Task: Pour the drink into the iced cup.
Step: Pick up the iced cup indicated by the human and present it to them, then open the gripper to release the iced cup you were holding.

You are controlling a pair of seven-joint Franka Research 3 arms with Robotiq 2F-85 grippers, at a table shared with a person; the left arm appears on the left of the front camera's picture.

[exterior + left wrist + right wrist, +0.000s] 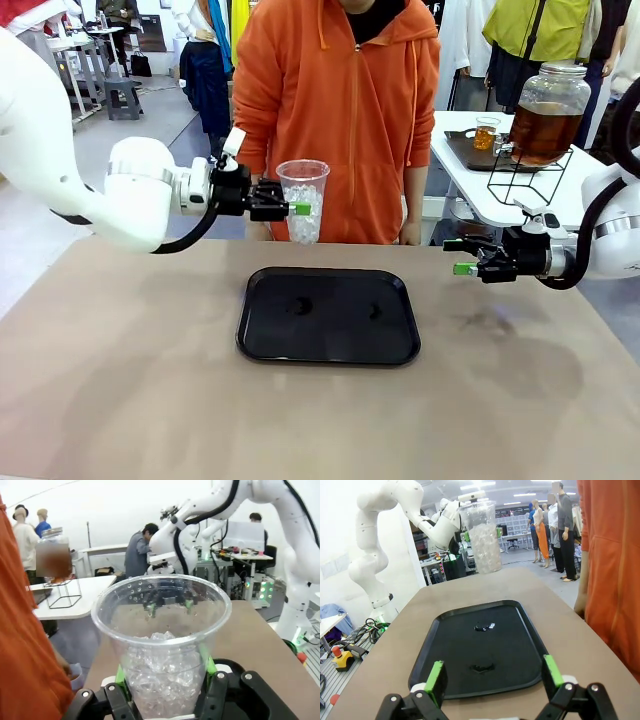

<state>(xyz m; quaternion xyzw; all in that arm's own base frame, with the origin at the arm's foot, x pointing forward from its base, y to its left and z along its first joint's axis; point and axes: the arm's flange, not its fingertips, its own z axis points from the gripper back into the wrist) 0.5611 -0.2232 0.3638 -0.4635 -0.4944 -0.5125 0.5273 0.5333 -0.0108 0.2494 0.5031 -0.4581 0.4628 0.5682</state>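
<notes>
My left gripper (298,208) is shut on a clear plastic cup (303,198) partly filled with crushed ice and holds it upright in the air, beyond the far edge of a black tray (330,340). In the left wrist view the cup (162,645) sits between the green pads (120,675). The amber drink shows in a large glass jar (546,120) and a small glass (486,134) on a side table at the back right. My right gripper (462,258) hangs open and empty to the right of the tray; in the right wrist view the tray lies ahead of the open fingers.
A person in an orange hoodie (345,110) stands at the far edge, just behind the cup. The tray carries two small wet spots (484,626). The white side table (470,175) with the jar's wire stand (530,175) lies beyond my right arm.
</notes>
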